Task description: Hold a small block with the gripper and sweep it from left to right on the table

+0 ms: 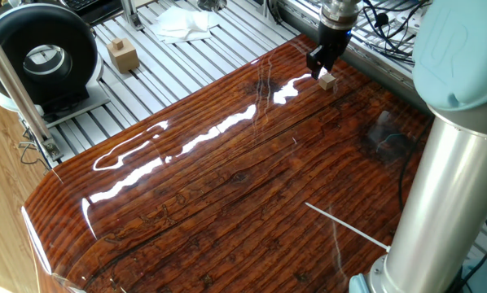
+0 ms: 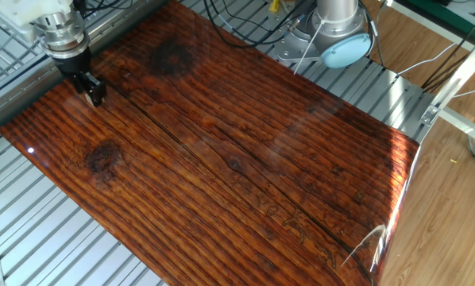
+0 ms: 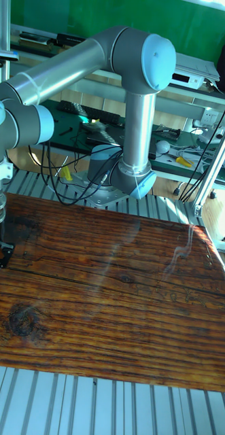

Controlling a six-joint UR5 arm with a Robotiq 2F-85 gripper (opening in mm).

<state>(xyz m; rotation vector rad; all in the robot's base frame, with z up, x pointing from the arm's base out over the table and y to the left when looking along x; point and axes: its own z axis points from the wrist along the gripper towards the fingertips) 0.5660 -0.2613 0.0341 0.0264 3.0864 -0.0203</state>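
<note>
I see the small block (image 1: 327,80) sitting on the counter (image 1: 227,187) near its far edge, just at the claw's (image 1: 317,69) five o'clock. Looks light, rigid, likely to skid on gloss; I'd pinch opposite flat faces. Claw's opening: fingers apart, how far cannot tell.
</note>
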